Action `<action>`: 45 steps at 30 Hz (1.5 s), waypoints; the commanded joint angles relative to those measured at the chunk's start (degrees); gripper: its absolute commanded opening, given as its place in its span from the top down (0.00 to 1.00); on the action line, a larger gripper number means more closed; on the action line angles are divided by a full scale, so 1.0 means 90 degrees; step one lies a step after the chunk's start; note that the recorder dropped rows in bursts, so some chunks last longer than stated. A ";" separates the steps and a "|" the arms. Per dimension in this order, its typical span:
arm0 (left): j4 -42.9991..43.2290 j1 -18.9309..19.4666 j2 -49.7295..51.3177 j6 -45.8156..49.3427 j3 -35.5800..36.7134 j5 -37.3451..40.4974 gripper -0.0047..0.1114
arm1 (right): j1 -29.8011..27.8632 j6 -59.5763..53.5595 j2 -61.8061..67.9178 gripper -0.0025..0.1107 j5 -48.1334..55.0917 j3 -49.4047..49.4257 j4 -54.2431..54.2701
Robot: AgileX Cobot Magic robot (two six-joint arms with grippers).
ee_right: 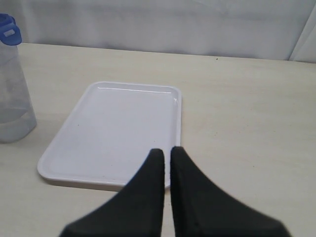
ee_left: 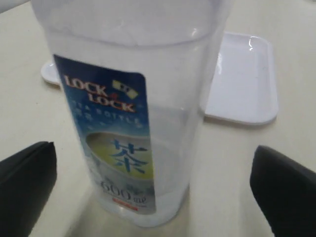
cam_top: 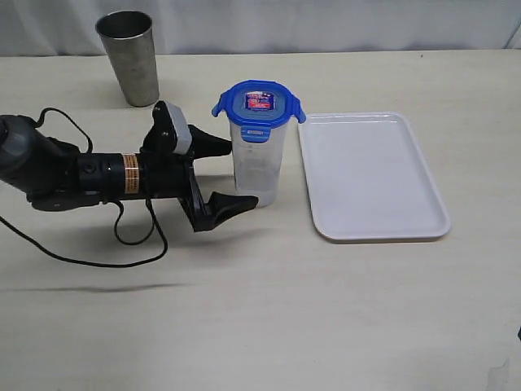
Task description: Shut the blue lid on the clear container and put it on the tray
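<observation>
The clear container stands upright on the table just left of the white tray. The blue lid sits on top of it, its side flaps sticking outward. My left gripper is open, one finger on each side of the container's lower half and both apart from it. In the left wrist view the labelled container fills the gap between the black fingers, with the gripper wide open. My right gripper is shut on nothing, short of the tray's near edge; the container stands beside the tray.
A grey metal cup stands at the back left. The left arm's black cable trails over the table in front of the arm. The tray holds nothing.
</observation>
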 commanded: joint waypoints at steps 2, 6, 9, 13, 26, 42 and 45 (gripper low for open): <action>-0.0056 -0.0069 0.0222 -0.0043 -0.0219 -0.0001 0.08 | -0.0038 -0.0025 -0.0029 0.94 -0.0017 0.0016 0.0002; -0.0056 -0.0163 0.0234 -0.0043 -0.0394 0.0012 0.08 | -0.0038 -0.0025 -0.0029 0.94 -0.0017 0.0016 0.0002; -0.0069 -0.0276 0.0234 -0.0043 -0.0577 0.0038 0.08 | -0.0038 -0.0025 -0.0029 0.94 -0.0017 0.0016 0.0002; -0.0112 -0.0469 0.0247 -0.0043 -0.0780 0.0063 0.08 | -0.0038 -0.0025 -0.0029 0.94 -0.0017 0.0016 0.0002; -0.0573 -0.0572 0.0671 0.0094 -0.0992 -0.0396 0.08 | -0.0038 -0.0025 -0.0029 0.94 -0.0017 0.0016 0.0002; -0.1040 -0.0572 0.0671 0.0163 -0.0992 -0.0653 0.08 | -0.0038 -0.0025 -0.0029 0.94 -0.0017 0.0016 0.0002; -0.1054 -0.0572 0.0671 0.0163 -0.0992 -0.0806 0.08 | -0.0038 -0.0025 -0.0029 0.94 -0.0017 0.0016 0.0002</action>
